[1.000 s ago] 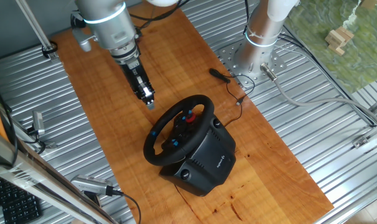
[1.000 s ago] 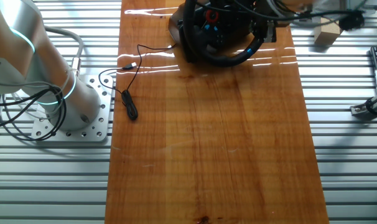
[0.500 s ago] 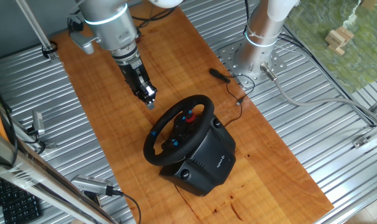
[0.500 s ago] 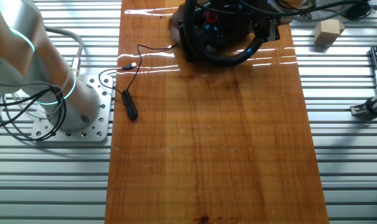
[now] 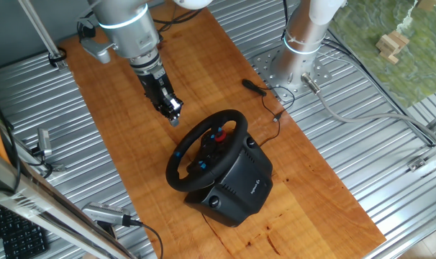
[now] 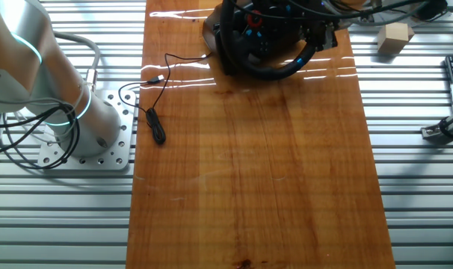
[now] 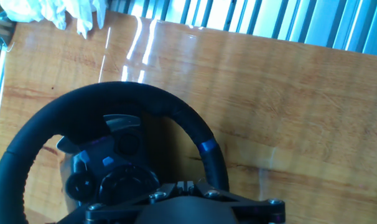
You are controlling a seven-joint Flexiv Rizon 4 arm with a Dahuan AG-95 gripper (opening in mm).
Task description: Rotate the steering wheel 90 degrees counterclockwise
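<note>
Gripper (image 5: pixel 174 115) hanging just above-left of the steering wheel (image 5: pixel 206 149), clear of the rim, presumably lining up a grip for the counterclockwise turn; wheel tilted on its base housing (image 5: pixel 236 188) mid-board on the wooden board (image 5: pixel 117 86); finger spacing not discernible.

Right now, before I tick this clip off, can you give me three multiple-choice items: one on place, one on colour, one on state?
1. Where does the steering wheel stand?
A. on the wooden board
B. on the bare metal slats
C. on the keyboard

2. What colour is the small marker on the wheel's rim in the hand view?
A. green
B. blue
C. yellow

3. Is the gripper touching the wheel?
A. gripping the rim
B. pressing the hub
C. hanging clear of it

Answers: 1 A, board lies underneath; 2 B, blue patch on the rim; 3 C, a gap shows.
</note>
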